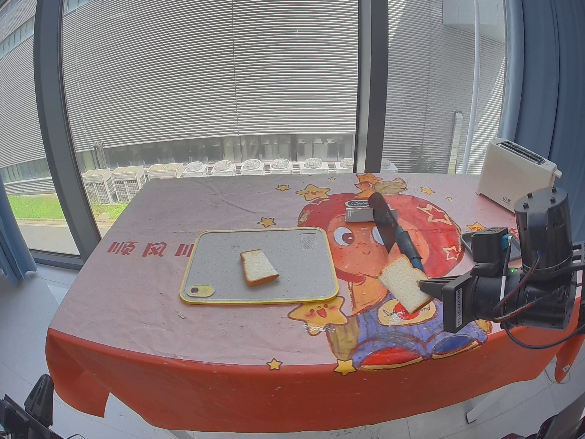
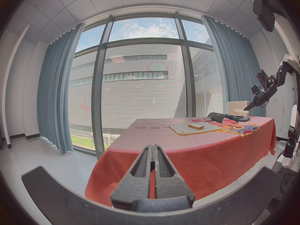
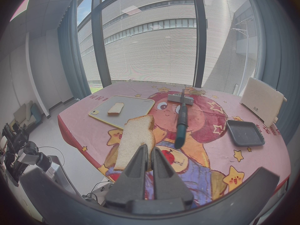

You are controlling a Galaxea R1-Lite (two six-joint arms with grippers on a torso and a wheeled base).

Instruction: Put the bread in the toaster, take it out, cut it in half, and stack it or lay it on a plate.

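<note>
My right gripper [image 1: 425, 286] [image 3: 149, 150] is shut on a half slice of bread [image 1: 404, 283] [image 3: 135, 141], held in the air above the table's front right part. A second half slice [image 1: 259, 266] [image 3: 116, 108] lies on the grey cutting board [image 1: 225, 278] [image 3: 137, 105]. The knife [image 1: 396, 230] [image 3: 181, 122] rests with its blade on a small grey stand [image 1: 359, 213]. The white toaster [image 1: 515, 172] [image 3: 262, 100] stands at the far right. A dark square plate [image 3: 245, 132] lies near it. My left gripper [image 2: 152, 177] is shut, low and just off the table's front left corner.
The table wears an orange cartoon cloth [image 1: 183, 336] and stands against a large window [image 1: 213, 62]. Bare cloth lies to the left of the cutting board and along the front edge.
</note>
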